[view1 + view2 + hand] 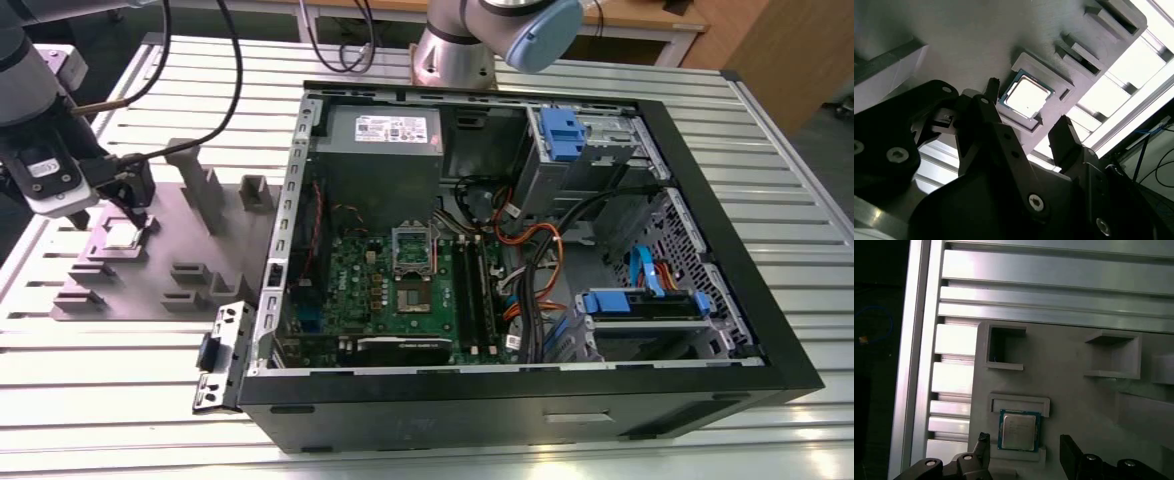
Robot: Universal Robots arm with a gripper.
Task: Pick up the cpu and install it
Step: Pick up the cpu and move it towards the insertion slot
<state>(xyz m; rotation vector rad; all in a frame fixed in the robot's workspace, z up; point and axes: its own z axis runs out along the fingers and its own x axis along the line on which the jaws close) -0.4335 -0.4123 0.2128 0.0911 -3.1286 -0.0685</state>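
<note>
The small, flat, square, silver-grey cpu (pixel 1018 431) lies in its pocket on the grey plastic holder block (pixel 1069 365). The black hand (pixel 1027 101) hangs over it, part open, holding nothing. This is the pick-up step. The chip is thin, so gripping its edges needs care.

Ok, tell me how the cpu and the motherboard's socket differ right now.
The cpu lies in a grey fixture outside the case, under the open tool; the socket sits on the green motherboard inside it. The cpu is a plain silver square; the socket is a larger, metal-framed rectangle. Both lie flat.
</note>
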